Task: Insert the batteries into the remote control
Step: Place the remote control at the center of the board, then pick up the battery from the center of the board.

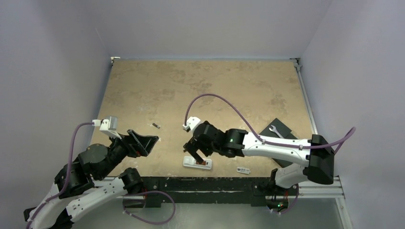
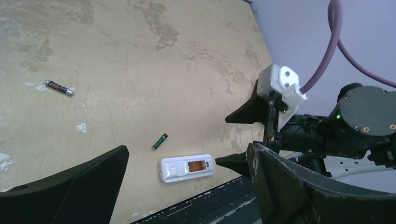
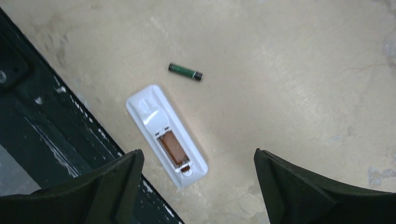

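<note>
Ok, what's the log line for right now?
left gripper: open, empty | right gripper: open, empty | small white oblong remote control: back up, compartment open | two dark cylindrical batteries: loose on table

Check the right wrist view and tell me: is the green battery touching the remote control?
No: the green battery lies apart from the remote control, with a plain gap between the two.

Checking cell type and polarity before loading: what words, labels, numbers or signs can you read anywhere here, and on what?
No text can be read in any view.
green battery: wrapper print too small to read.
orange-banded battery: print blurred.
remote control: plain white back, no text visible.
white cover piece: dark marks, too small to read.
</note>
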